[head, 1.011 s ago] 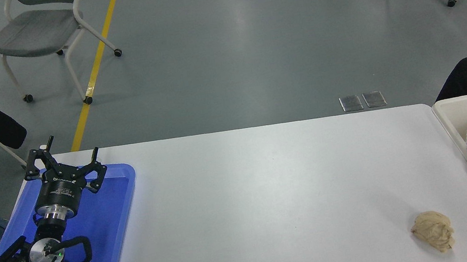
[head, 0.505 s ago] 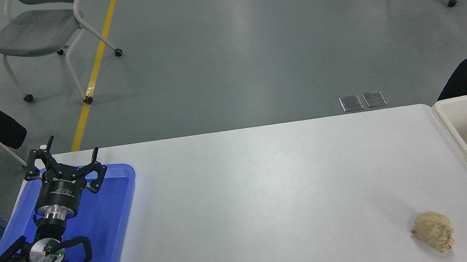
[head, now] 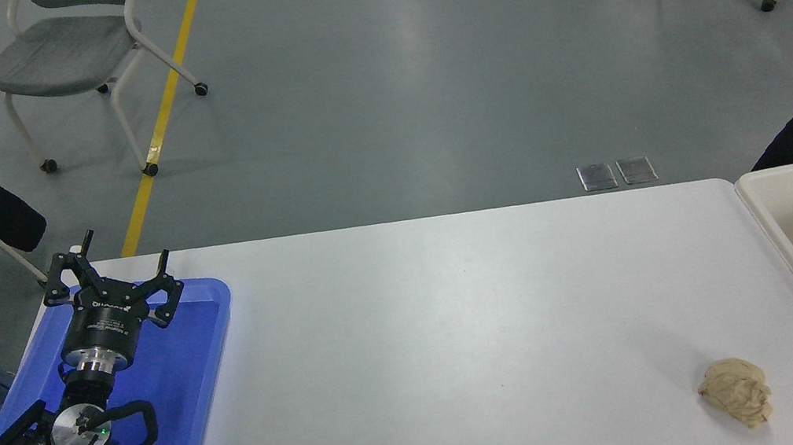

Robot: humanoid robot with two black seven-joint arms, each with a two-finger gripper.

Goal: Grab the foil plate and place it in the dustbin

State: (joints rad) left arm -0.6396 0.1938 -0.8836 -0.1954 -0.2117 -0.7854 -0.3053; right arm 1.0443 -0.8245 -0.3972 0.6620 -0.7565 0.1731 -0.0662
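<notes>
No foil plate shows on the worktop [head: 463, 339]; likely inside the dustbin [head: 771, 227] at the right edge. Foil is light, crushable: grip a rim. Left gripper [head: 109, 277], jaws spread, sits far-left.

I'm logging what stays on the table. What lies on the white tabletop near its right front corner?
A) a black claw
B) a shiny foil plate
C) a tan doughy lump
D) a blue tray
C: a tan doughy lump sits alone on the white table near the dustbin.
</notes>
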